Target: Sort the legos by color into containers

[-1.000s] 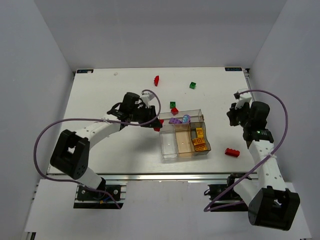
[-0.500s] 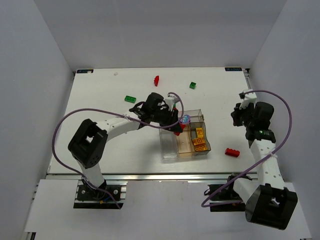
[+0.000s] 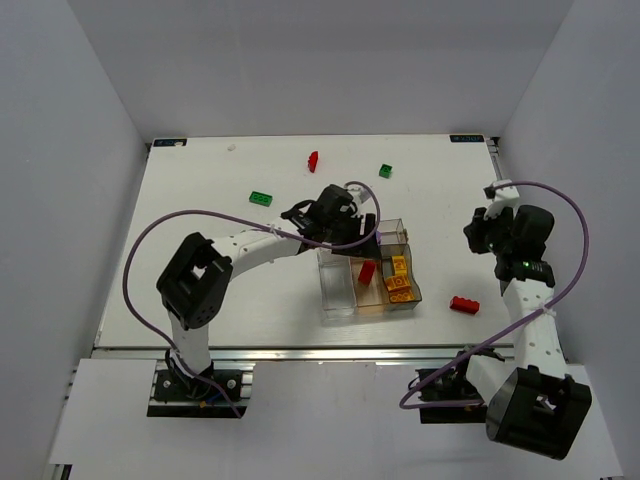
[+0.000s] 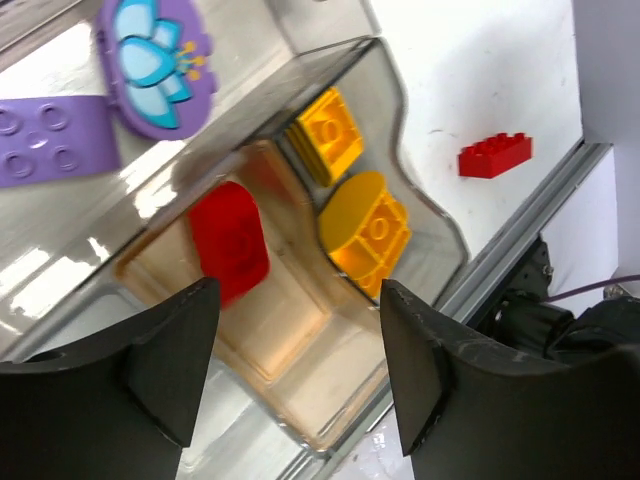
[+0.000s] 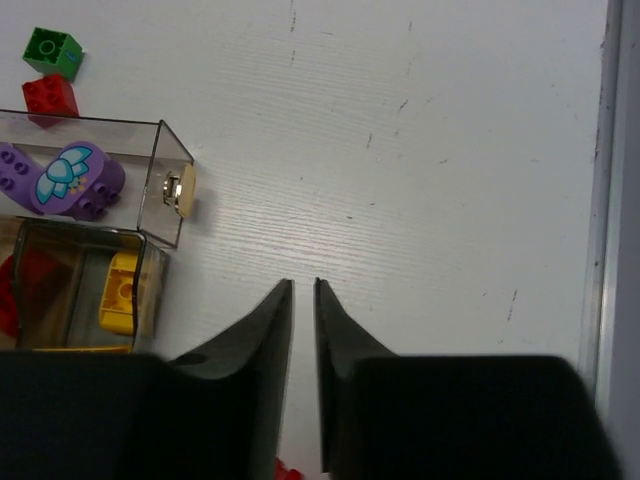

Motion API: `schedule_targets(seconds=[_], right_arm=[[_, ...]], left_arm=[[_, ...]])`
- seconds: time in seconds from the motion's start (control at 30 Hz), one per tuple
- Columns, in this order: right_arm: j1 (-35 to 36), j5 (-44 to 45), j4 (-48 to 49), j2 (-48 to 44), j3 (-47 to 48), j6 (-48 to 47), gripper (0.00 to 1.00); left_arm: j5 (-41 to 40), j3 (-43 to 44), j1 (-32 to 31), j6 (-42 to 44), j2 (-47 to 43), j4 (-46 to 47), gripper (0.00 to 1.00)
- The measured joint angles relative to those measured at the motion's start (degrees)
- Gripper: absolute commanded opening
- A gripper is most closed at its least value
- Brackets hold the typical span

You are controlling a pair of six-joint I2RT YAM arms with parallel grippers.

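The clear tray (image 3: 340,300) sits mid-table. My left gripper (image 3: 345,240) hangs over it, open and empty (image 4: 300,300). A red brick (image 4: 228,240) lies loose in the amber compartment, below my fingers, and shows in the top view (image 3: 367,271). Three yellow-orange bricks (image 4: 365,230) lie in the smoky compartment beside it. The lilac piece (image 4: 155,50) lies in the wide compartment. My right gripper (image 3: 490,228) is shut and empty (image 5: 303,285) above bare table, right of the tray (image 5: 160,150).
Loose bricks on the table: red (image 3: 463,304) right of the tray, red (image 3: 313,160) and green (image 3: 385,171) at the back, green (image 3: 261,198) back left. A green (image 5: 52,50) and a red brick (image 5: 50,97) lie behind the tray.
My left gripper carried a red brick rightward over the tray and let it go into the amber compartment. The right arm shifted only slightly.
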Motion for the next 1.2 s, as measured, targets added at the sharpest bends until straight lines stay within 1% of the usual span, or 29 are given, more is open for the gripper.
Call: schedule_targets(seconds=[0.03, 0.1, 0.13, 0.17, 0.2, 0.27, 0.3, 0.33, 0.37, 0.4, 0.47, 0.5, 0.53, 0.57, 0.6, 0.63, 0.67, 0.7, 0.8, 0.9, 0.93, 1.03, 1.2], right_arm=[[-0.2, -0.5, -0.2, 0.0, 0.0, -0.1, 0.32], [-0.5, -1.5, -1.0, 0.0, 0.0, -0.9, 0.49], [-0.7, -2.6, -1.3, 0.0, 0.0, -1.7, 0.69], [-0.9, -4.3, -2.0, 0.1, 0.1, -3.3, 0.76], [-1.0, -6.0, -2.9, 0.2, 0.2, -5.0, 0.78], [-1.2, -10.6, -5.9, 1.0, 1.0, -10.6, 0.69], [-1.2, -13.1, -8.6, 2.1, 2.0, -14.8, 0.62], [-1.2, -15.3, -12.0, 3.6, 3.7, -19.4, 0.44], [-1.1, -17.1, -14.9, 5.3, 5.3, -24.3, 0.37], [-1.1, -18.6, -18.9, 7.1, 7.4, -29.7, 0.28], [-1.1, -20.2, -27.3, 11.1, 11.9, -41.2, 0.24], [-1.1, -20.2, -31.1, 12.8, 13.7, -46.6, 0.31], [-1.1, -20.0, -34.3, 14.1, 15.1, -50.9, 0.38], [-1.0, -19.6, -37.0, 15.0, 16.0, -54.3, 0.49], [-1.0, -18.7, -39.5, 15.7, 16.6, -58.2, 0.64], [-1.0, -17.5, -41.4, 15.9, 16.8, -61.7, 0.69], [-1.0, -16.0, -43.4, 15.9, 16.6, -66.6, 0.72], [-1.0, -14.6, -44.7, 15.8, 16.2, -69.8, 0.74], [-1.0, -10.6, -47.2, 15.8, 13.8, -78.3, 0.75], [-0.9, -8.3, -49.2, 17.5, 13.2, -82.2, 0.83], [-0.8, -7.6, -49.1, 18.3, 13.0, -82.8, 0.83], [-0.3, -5.5, -46.8, 19.8, 10.4, -83.3, 0.83], [0.6, -2.5, -44.2, 21.3, 5.2, -83.2, 0.83]], left_arm=[[-0.3, 0.7, -0.4, -0.2, 0.0, -0.3, 0.75], [-0.7, 1.7, -1.1, -0.4, 0.0, -0.9, 0.75], [-0.6, 2.0, -1.3, -0.4, 0.0, -1.1, 0.74], [-0.6, 2.3, -1.5, -0.4, 0.0, -1.6, 0.66], [-0.6, 2.5, -1.6, -0.5, 0.0, -1.9, 0.52], [-0.6, 3.1, -1.5, 0.0, 0.0, -2.8, 0.10], [-0.5, 3.4, -1.4, 0.8, -0.2, -3.2, 0.00], [-0.5, 3.5, -1.2, 1.9, -0.4, -3.7, 0.00], [-0.6, 3.5, -0.8, 3.1, -1.0, -4.4, 0.00], [-1.0, 3.5, -0.5, 4.9, -1.9, -5.4, 0.00], [-2.9, 3.4, 0.4, 8.6, -4.8, -7.3, 0.00], [-4.1, 3.0, 1.0, 10.7, -6.8, -7.9, 0.20], [-5.9, 2.5, 1.5, 13.0, -9.2, -8.5, 0.34], [-7.7, 1.6, 1.9, 15.0, -11.7, -8.6, 0.52], [-10.4, -0.1, 2.4, 16.5, -14.8, -8.3, 0.67], [-12.0, -1.0, 2.6, 17.0, -16.5, -8.4, 0.88], [-16.6, -3.8, 3.0, 19.3, -21.3, -8.0, 0.94], [-19.1, -5.7, 3.3, 20.5, -24.1, -7.6, 0.98], [-26.8, -11.5, 3.4, 23.5, -32.6, -6.1, 0.98], [-33.3, -15.8, 3.4, 26.2, -38.2, -3.4, 0.98], [-34.9, -16.9, 3.4, 26.8, -39.4, -2.6, 0.98], [-37.9, -17.5, 3.4, 28.0, -40.2, -1.7, 0.98], [-39.7, -17.5, 3.4, 28.8, -39.2, -1.2, 0.98]])
